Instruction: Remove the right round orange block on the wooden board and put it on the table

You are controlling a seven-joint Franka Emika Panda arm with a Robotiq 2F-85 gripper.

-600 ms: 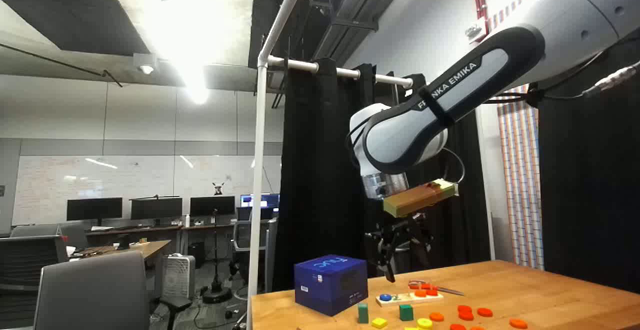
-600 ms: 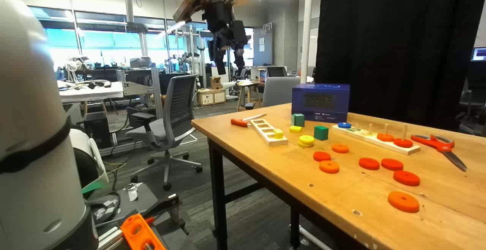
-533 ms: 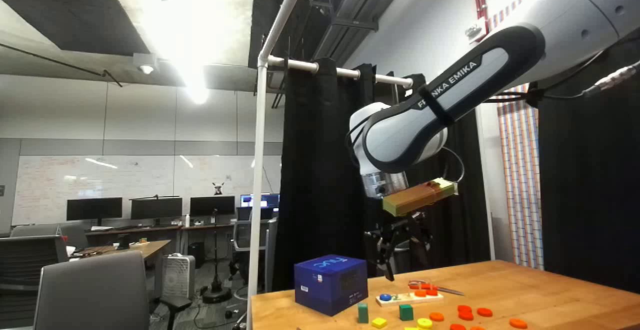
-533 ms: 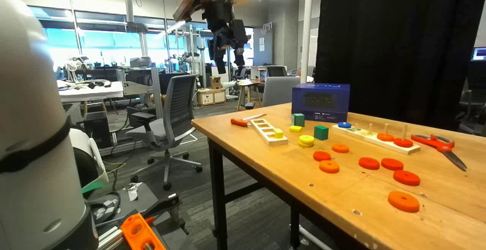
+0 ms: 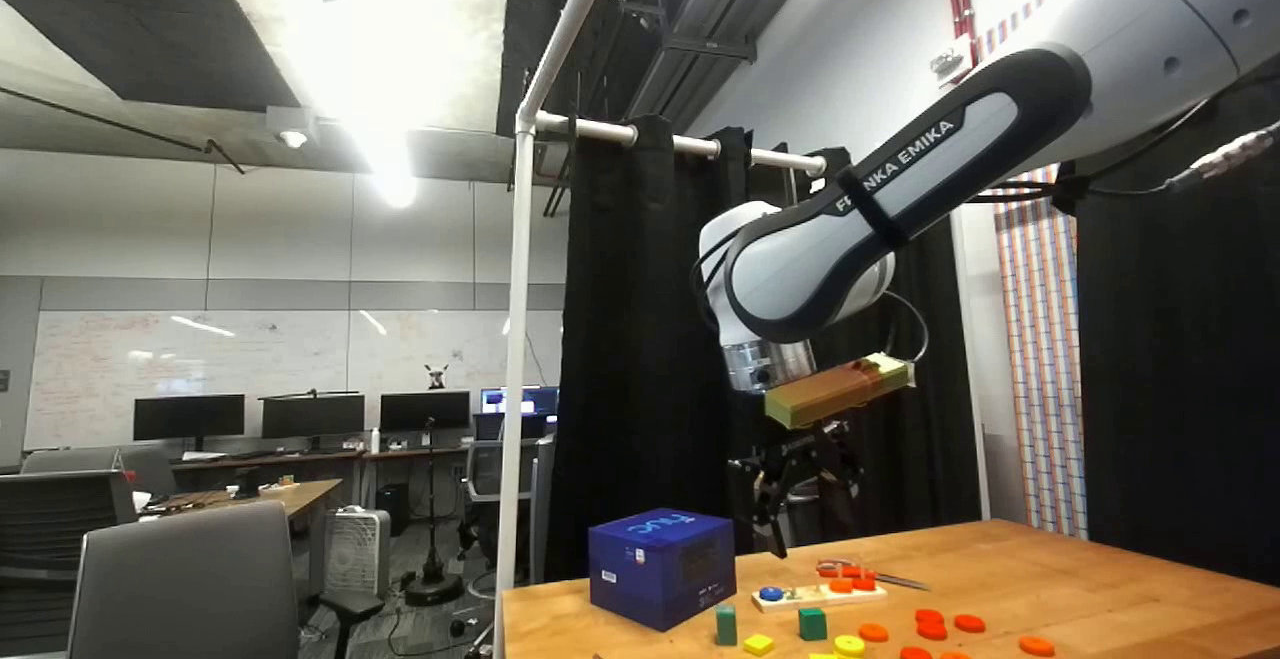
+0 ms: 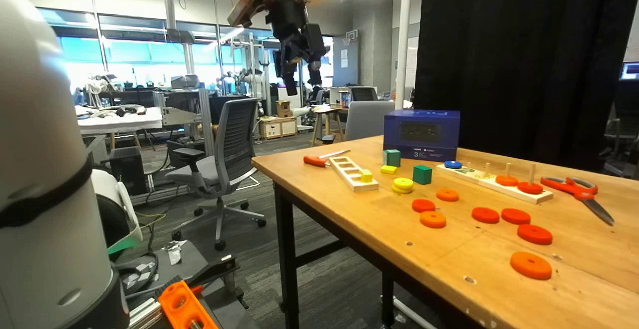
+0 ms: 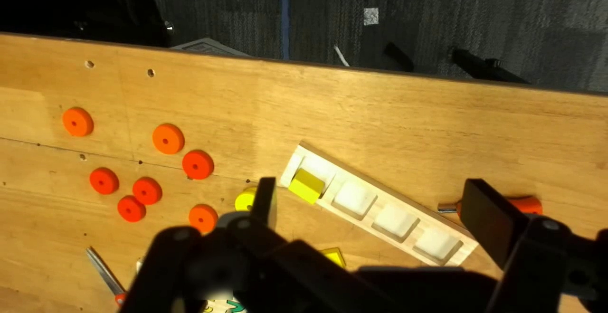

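Observation:
The wooden board [image 6: 472,176] with upright pegs lies on the table [image 6: 464,249]. At its right end in an exterior view are two round blocks: an orange one [image 6: 506,180] and, outermost, a redder orange one [image 6: 530,187]. Both also show on the board in an exterior view [image 5: 820,597]. My gripper [image 7: 370,182] is open and empty, with its jaws wide apart. It hangs high above the table, apart from the board, as an exterior view shows [image 6: 303,87]. In the wrist view the gripper's body hides most of the pegged board and its round blocks.
A slotted wooden tray [image 7: 327,203] holds a yellow block [image 7: 306,185]. Loose orange and red discs [image 6: 530,265], green blocks [image 6: 422,174], yellow pieces [image 6: 402,185], a screwdriver [image 6: 315,161] and scissors [image 6: 569,185] lie about. A blue box [image 6: 422,137] stands behind the board.
My gripper has barely moved and stays open. The blocks, the board and the other things on the table have not moved.

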